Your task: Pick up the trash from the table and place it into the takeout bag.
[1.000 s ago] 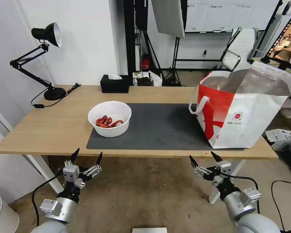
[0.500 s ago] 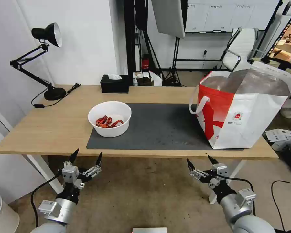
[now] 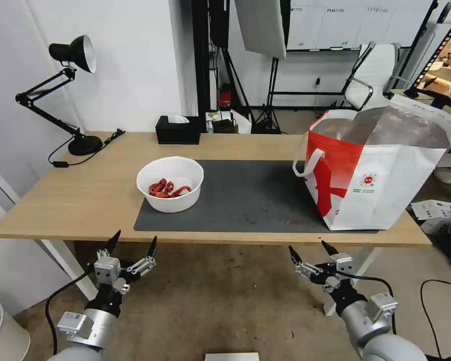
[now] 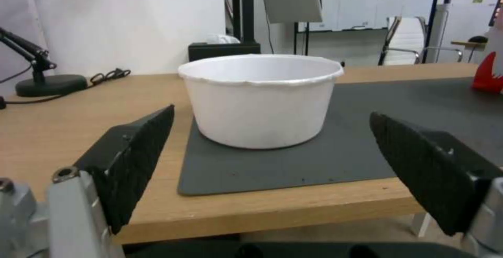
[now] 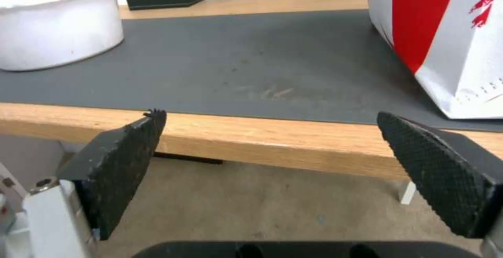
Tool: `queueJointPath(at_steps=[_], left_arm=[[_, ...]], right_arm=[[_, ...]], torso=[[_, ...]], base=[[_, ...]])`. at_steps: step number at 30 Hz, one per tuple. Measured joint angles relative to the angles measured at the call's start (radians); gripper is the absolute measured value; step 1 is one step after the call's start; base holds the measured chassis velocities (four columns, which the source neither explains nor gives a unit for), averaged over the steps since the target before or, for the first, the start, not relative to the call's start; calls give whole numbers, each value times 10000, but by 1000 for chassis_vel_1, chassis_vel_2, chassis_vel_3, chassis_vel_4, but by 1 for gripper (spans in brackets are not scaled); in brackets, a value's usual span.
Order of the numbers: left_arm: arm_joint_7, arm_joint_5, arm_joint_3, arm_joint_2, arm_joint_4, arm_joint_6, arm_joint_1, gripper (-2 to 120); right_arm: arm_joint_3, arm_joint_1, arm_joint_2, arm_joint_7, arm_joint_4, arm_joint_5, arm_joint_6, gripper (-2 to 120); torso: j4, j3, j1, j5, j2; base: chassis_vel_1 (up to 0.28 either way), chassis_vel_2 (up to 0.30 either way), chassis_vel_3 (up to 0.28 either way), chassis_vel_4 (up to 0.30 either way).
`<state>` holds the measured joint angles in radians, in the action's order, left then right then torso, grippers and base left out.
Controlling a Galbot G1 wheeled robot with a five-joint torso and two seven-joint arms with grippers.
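The trash on the table [image 3: 85, 195] is a white round bowl [image 3: 170, 183] holding red crayfish shells [image 3: 167, 189]; it sits on the left end of the dark grey mat [image 3: 245, 195]. The red-and-white takeout bag [image 3: 376, 168] stands open at the table's right end, foil lining showing. My left gripper [image 3: 134, 241] hangs open in front of the front edge, above table height, facing the bowl [image 4: 260, 99]. My right gripper [image 3: 308, 250] is open too, in front of the edge, left of the bag [image 5: 445, 34], with the bowl [image 5: 57, 26] far off to its side.
A black tissue box [image 3: 178, 129] sits at the table's back edge, and a black desk lamp [image 3: 67, 90] with its cable stands at the back left. White table legs [image 3: 67, 265] reach down near both arms. An office chair [image 3: 373, 75] and stands are behind.
My right gripper has dropped a little and shifted slightly left, staying open. The left gripper has risen very slightly. Bowl and bag have not moved.
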<state>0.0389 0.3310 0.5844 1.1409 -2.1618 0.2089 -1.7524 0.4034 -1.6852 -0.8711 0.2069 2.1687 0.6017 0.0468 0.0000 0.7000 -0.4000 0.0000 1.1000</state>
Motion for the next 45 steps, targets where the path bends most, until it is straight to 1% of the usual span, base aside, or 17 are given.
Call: queueJointPath(at_steps=[18,21,22,26,27,30,31,33,34,35,37,38,39,40,42,43,45], left_arm=[[-3,146,43,-164,-56,-106,165,100],[519,755,85,-602,-252,-736,643,100],[519,755,85,-602,-252,-736,643,100],[1748,2335,86,-1772,-689,-1977,1674,100],[1748,2335,86,-1772,-689,-1977,1674,100],[2241,3526,84,-2693,-617,-2540,2424,100],[2241,3526,84,-2693,-617,-2540,2424,100],[2625,5677,-114,-4296,35,-3230,3790,100],[2620,6879,-382,-5055,540,-3635,4625,100],[2620,6879,-382,-5055,540,-3635,4625,100],[2478,8343,-857,-5916,1210,-4199,5887,100],[2203,9120,-1191,-6318,1602,-4743,6610,100],[2203,9120,-1191,-6318,1602,-4743,6610,100],[2000,9680,-1534,-6554,1933,-5226,7200,100],[1798,10746,-2810,-6909,2774,-6266,8782,100],[1798,10746,-2810,-6909,2774,-6266,8782,100],[1708,11339,-4047,-6969,3618,-6999,10182,100]], right_arm=[[2,6,1,-3,14,3,12,100],[2,8,2,-3,15,3,12,100],[2,8,2,-3,15,3,12,100],[2,9,2,-1,15,4,13,100],[2,9,2,-1,15,4,13,100],[1,9,3,-1,16,4,13,100],[1,9,3,-1,16,4,13,100],[1,9,3,-1,15,4,13,100],[1,10,4,-1,15,4,13,100],[1,10,4,-1,15,4,13,100],[1,10,3,-1,15,5,13,100],[1,9,3,0,15,5,13,100],[1,9,3,0,15,5,13,100],[1,9,3,0,14,5,13,100],[0,9,3,0,14,5,13,100],[0,9,3,0,14,5,13,100],[0,9,3,0,14,5,12,100]], torso=[[1,0,0,0,0],[1,0,0,-2,-1],[1,0,0,-2,-1],[-1,0,0,-1,0],[-1,0,0,-1,0],[0,0,0,-3,0],[0,0,0,-3,0],[-1,1,-1,-2,-1],[1,1,-1,-4,-1],[1,1,-1,-4,-1],[-3,1,-2,0,-1],[-2,2,-3,1,-2],[-2,2,-3,1,-2],[-1,2,-3,0,-1],[0,0,-2,1,-1],[0,0,-2,1,-1],[0,2,-3,-6,-2]], base=[[0,0,0,0],[0,0,0,0],[0,0,0,0],[0,0,0,0],[0,0,0,0],[0,0,0,0],[0,0,0,0],[0,0,0,0],[0,0,0,0],[0,0,0,0],[0,0,0,0],[0,0,0,0],[0,0,0,0],[0,0,0,0],[0,0,0,0],[0,0,0,0],[0,0,0,0]])
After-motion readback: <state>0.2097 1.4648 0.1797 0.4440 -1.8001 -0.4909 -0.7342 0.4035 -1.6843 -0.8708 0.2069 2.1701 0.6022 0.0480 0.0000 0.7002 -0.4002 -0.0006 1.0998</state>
